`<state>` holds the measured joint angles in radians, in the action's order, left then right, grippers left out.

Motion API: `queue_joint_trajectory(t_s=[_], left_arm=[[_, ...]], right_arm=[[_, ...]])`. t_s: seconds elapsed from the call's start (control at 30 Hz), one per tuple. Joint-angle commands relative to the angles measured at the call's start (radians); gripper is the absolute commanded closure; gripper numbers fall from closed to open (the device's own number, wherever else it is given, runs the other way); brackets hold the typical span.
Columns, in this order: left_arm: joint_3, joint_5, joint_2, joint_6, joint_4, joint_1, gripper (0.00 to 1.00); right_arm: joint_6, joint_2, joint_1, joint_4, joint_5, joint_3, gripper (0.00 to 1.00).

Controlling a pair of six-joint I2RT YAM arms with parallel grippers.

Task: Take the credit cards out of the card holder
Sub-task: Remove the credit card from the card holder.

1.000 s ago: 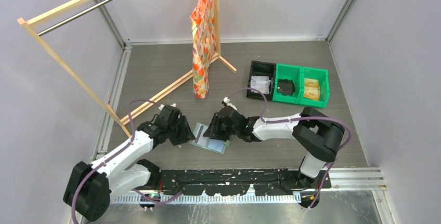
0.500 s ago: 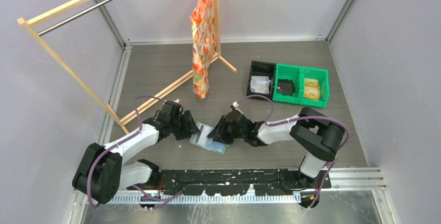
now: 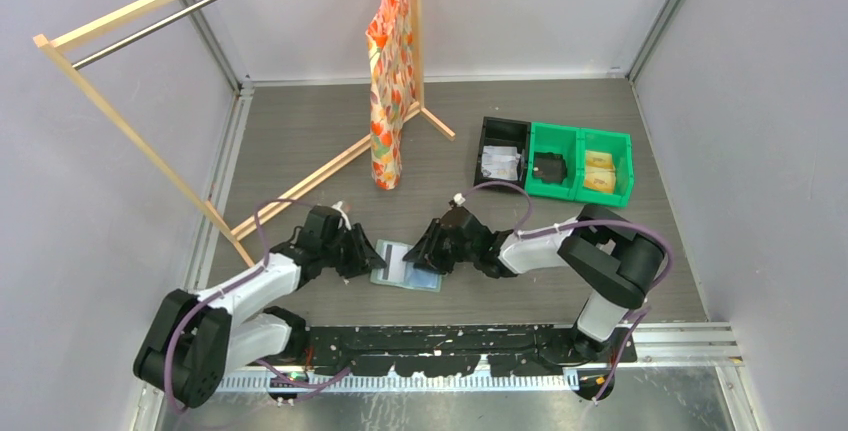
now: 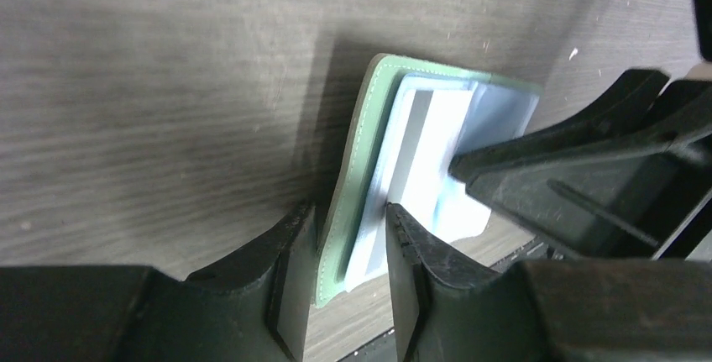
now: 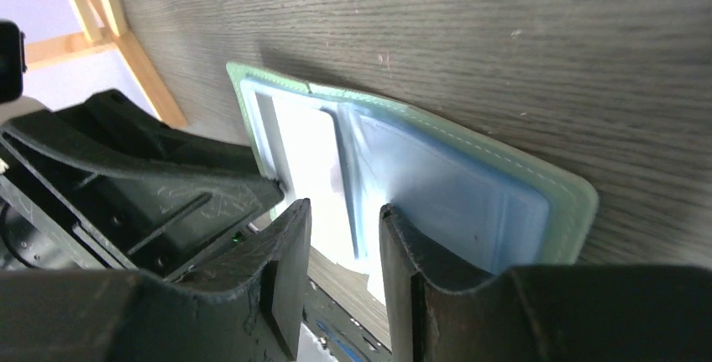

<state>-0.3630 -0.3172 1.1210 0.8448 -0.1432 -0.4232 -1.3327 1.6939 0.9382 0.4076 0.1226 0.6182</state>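
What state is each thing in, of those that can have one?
holder, open, inner side up
card, inside the holder
left gripper, part open astride the holder's edge
right gripper, jaws part open over the holder's middle, grip unclear
cloth, hanging

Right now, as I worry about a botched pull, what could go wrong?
The left jaws straddle the edge of the card holder, cover and pocket together, so they may lift the holder rather than the white card. The right jaws stand close opposite; the two could collide.
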Motion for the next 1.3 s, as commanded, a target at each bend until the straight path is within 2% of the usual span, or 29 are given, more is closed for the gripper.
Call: queue_joint_trajectory(t_s=[0.0,0.1,0.27,0.47,0.57,1.0,1.27], left_arm=[[0.049,-0.057,-0.098,0.052,-0.022,-0.003,0.63],[0.031,-0.021,-0.196,0.040,-0.134,-0.003,0.59],[-0.055,0.060,-0.294,-0.003,-0.273,-0.003,0.54],[-0.055,-0.060,-0.182,0.035,-0.093,-0.003,0.60],[-0.054,-0.068,-0.098,0.036,-0.023,-0.003,0.62],[-0.011,-0.042,0.039,0.044,0.101,-0.003,0.63],[0.012,-0.052,0.089,0.057,0.139,-0.003,0.65]], right_arm=[[0.142,-0.047,-0.030,-0.229,-0.011,0.062,0.59],[0.213,-0.057,-0.033,-0.327,0.006,0.115,0.59],[0.213,-0.072,-0.033,-0.341,0.008,0.123,0.59],[0.183,-0.079,-0.032,-0.311,0.000,0.114,0.59],[0.179,-0.080,-0.032,-0.307,-0.001,0.111,0.59],[0.143,-0.062,-0.024,-0.258,0.017,0.112,0.59],[0.074,-0.011,-0.023,-0.140,0.053,0.094,0.60]])
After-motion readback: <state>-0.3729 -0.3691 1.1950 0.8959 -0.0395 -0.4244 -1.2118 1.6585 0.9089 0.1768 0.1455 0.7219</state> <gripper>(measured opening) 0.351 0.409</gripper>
